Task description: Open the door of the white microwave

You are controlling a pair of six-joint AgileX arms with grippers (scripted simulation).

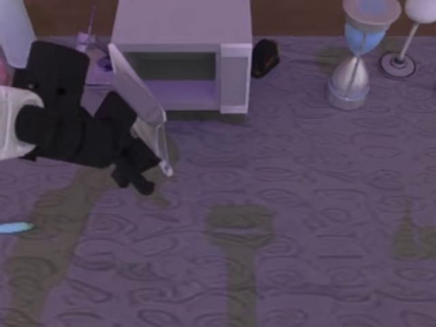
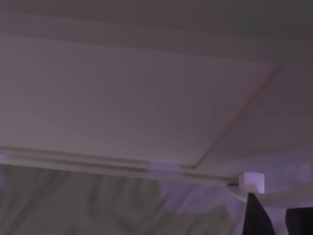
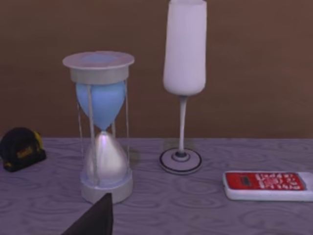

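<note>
The door [image 1: 139, 102] of the white microwave [image 1: 182, 48] stands swung out from the cabinet, hinged at the cabinet's left front edge, with its free edge reaching toward the near side of the worktop [image 1: 306, 225]. The grey-purple interior is exposed. The narrow control strip [image 1: 236, 76] sits on the cabinet's right side.

The left claw [image 1: 139, 178] sits at the door's free end, directly against the lower outer corner of the panel. Whether its fingers are wide, narrow or gripping the door edge cannot be told from these views. In the left wrist view the door [image 2: 122, 98] fills most of the frame just beyond the dark fingertips [image 2: 257, 218].

Well to the right of the left claw, past the microwave, stand a black tape measure [image 1: 264, 58], a blue hourglass [image 1: 357, 54] and a white goblet [image 1: 405, 41]. The right wrist view adds a red-and-white remote [image 3: 268, 185] beside the goblet [image 3: 183, 88]. The right arm is outside the top view; only a dark tip [image 3: 95, 220] of it shows in its own wrist view.
</note>
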